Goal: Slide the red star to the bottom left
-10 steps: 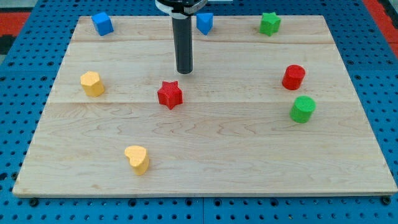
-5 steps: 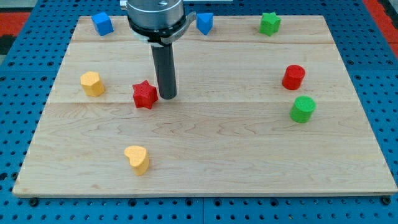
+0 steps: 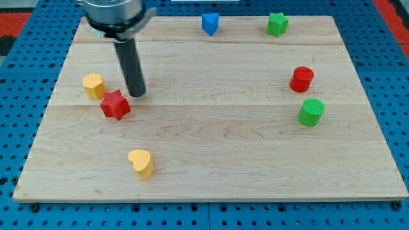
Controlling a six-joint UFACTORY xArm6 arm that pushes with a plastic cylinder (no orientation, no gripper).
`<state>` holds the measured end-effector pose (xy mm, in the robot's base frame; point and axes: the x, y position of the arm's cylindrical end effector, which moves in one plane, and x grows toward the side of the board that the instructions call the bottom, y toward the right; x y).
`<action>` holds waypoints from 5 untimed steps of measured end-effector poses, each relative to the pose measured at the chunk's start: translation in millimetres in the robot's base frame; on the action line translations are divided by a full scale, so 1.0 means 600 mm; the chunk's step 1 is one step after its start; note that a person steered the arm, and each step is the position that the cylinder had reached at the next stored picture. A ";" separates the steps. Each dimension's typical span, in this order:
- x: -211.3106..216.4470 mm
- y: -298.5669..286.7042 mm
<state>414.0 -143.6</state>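
Note:
The red star (image 3: pixel 115 105) lies on the wooden board (image 3: pixel 211 160) at the view's left, a little below and right of a yellow block (image 3: pixel 94 85). My tip (image 3: pixel 135 94) stands just to the upper right of the red star, close to it or touching it. The rod rises from there toward the view's top left, where the arm's head hides the board's top left corner.
A yellow heart block (image 3: pixel 140 163) lies toward the view's bottom left. A blue block (image 3: pixel 209 23) and a green star (image 3: pixel 277 24) sit along the top edge. A red cylinder (image 3: pixel 301 79) and a green cylinder (image 3: pixel 310 112) sit at the right.
My tip has moved to the view's left and a little down, and the red star has slid left and down with it. The arm now hides the blue block at top left.

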 end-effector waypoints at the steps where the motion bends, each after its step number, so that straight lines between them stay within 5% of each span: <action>1: 0.122 -0.048; 2: 0.180 -0.107; 4: 0.140 -0.141; 5: 0.206 -0.145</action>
